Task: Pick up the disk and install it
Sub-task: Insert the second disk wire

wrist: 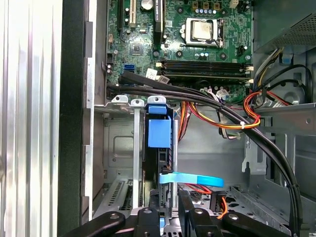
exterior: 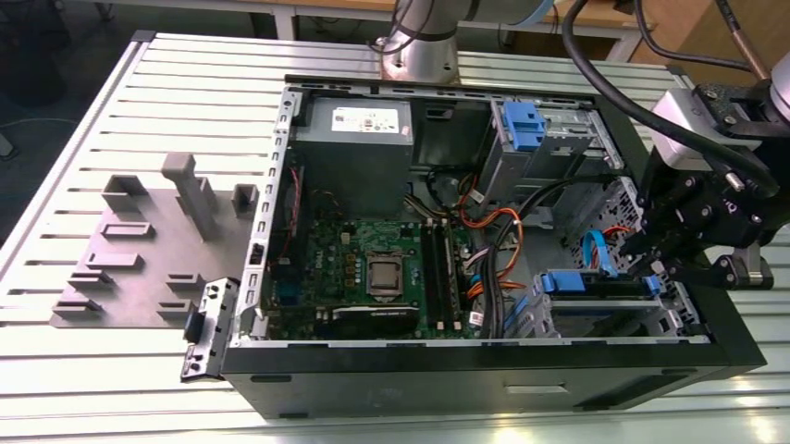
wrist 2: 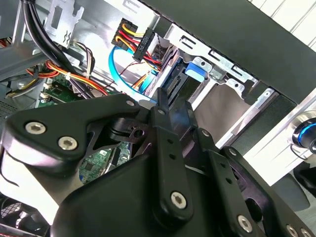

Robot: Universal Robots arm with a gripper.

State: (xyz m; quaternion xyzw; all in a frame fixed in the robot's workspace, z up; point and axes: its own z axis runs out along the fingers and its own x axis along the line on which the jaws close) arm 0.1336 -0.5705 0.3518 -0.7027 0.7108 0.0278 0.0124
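Blue-railed disk sits on edge in the drive bay at the case's front corner, on the exterior view's right; long axis runs into the bay, blue front edge facing the motherboard; gripper hangs just off its connector end, in line with that axis; jaws look nearly clenched around nothing, but can't tell for sure; blue SATA cable crosses just ahead of them.

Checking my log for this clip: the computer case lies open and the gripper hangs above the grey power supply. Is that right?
Not quite. The computer case lies open, but the gripper hangs at the drive bay beside the disk, on the exterior view's right, not above the power supply. The exterior view shows it.
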